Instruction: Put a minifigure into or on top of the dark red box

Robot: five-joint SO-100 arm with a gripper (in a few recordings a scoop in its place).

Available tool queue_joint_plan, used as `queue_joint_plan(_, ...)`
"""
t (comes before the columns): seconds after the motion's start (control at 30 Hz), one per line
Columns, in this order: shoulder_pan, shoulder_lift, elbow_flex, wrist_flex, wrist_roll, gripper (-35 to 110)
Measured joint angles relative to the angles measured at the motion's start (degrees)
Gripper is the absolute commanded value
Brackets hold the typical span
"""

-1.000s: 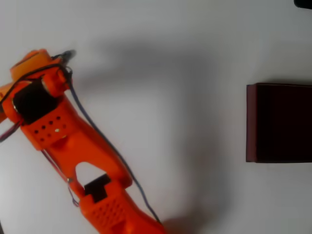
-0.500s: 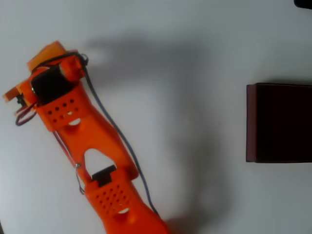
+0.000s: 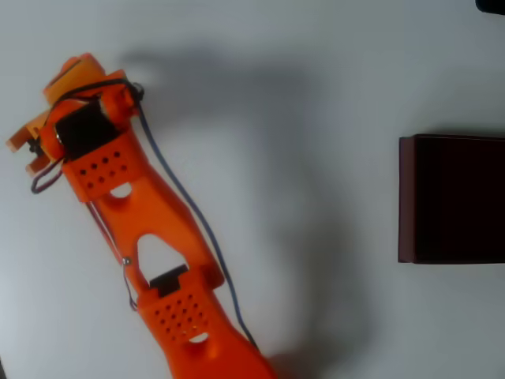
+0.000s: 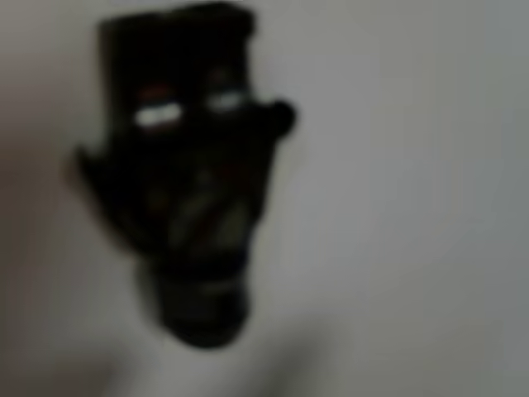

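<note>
The task looks barely begun, or at most at the pickup stage. Taking the dark red box (image 3: 406, 197) as the landmark, it sits at the right edge of the overhead view on the pale counter (image 3: 300, 95), its dark inside showing nothing that reads as a toy, and nothing rests on its rim. The orange arm (image 3: 150, 237) reaches well away from the box, toward the upper left of that view, with its jaws end (image 3: 35, 142) at the far side of the counter from the box. In the wrist view the minifigure (image 4: 194, 198) fills much of the picture as a dark, blurred shape against the pale surface, so it is very close to the camera and therefore far from the box; whether it lies on the counter or is already pinched I cannot tell, since no finger is distinct there. In the overhead view the arm's own body covers the spot where the figure would be. Whether the jaws are open or closed cannot be made out in either view. My judgement: securing the figure may still be left, and the carry across the counter to the box and the release certainly remain.
</note>
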Motion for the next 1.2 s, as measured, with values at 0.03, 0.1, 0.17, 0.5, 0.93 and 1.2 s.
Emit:
queue_joint_plan(0.03,0.0,-0.18,0.0,0.0,0.0,20)
queue_joint_plan(0.1,0.0,-0.26,0.97,0.53,-0.26,20)
queue_joint_plan(0.17,0.0,-0.26,1.85,0.53,-0.26,20)
queue_joint_plan(0.5,0.88,-2.02,1.93,0.53,0.26,20)
queue_joint_plan(0.93,1.23,-3.43,3.08,0.53,0.79,20)
queue_joint_plan(1.2,1.41,-3.34,3.16,0.53,0.79,20)
